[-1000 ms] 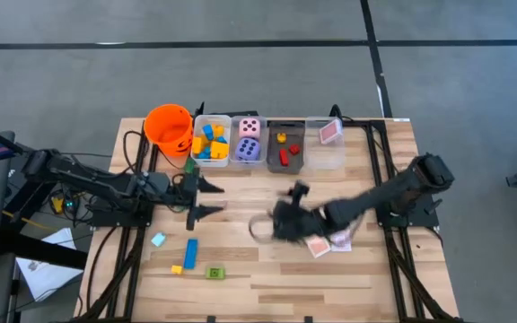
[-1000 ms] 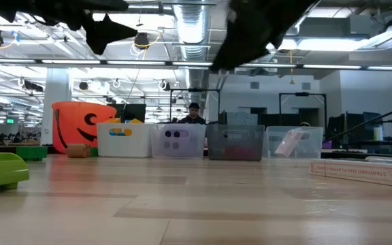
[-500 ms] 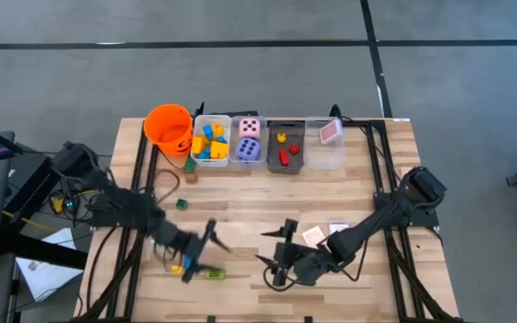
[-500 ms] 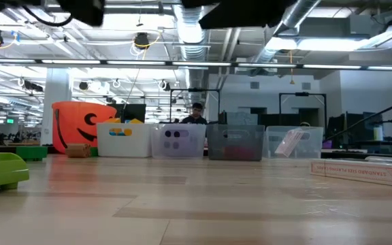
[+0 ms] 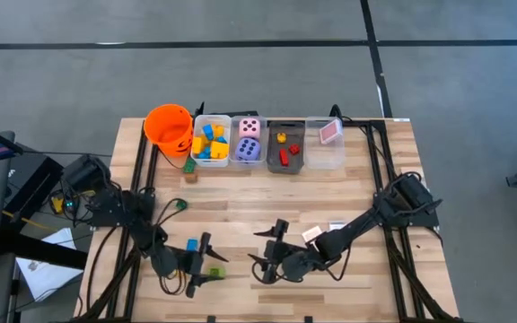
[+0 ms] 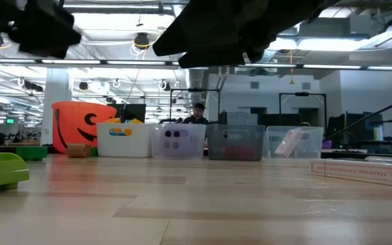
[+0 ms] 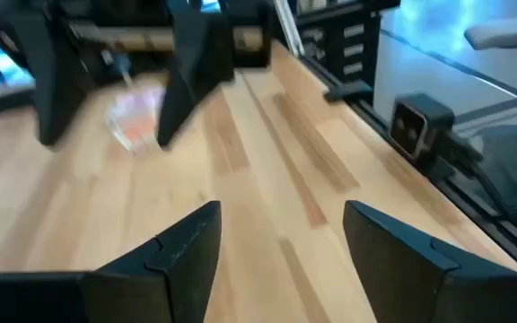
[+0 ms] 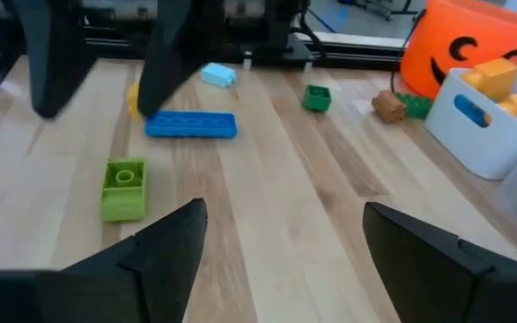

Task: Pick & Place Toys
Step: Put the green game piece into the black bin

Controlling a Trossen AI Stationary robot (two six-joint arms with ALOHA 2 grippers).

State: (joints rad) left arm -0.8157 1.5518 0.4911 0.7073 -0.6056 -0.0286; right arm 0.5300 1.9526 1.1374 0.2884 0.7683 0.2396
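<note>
Loose toys lie near the table's front left: a long blue block, a green block, a light-blue one and a small green one. My left gripper hangs open just over the blue and green blocks, nothing between its fingers. My right gripper stands open to their right, facing them, also empty. Pink-white cards lie flat behind it.
Along the far edge stand an orange bucket, a white bin of yellow and blue blocks, a clear bin with two dice, a grey bin with red pieces and a clear bin with a card. A brown block lies before them.
My left gripper has swung from the table's middle, in front of the bins, toward the near edge and down, ending over the blue and green blocks. My right gripper has moved from beside the cards toward the near edge and slightly left, tipping lower.
</note>
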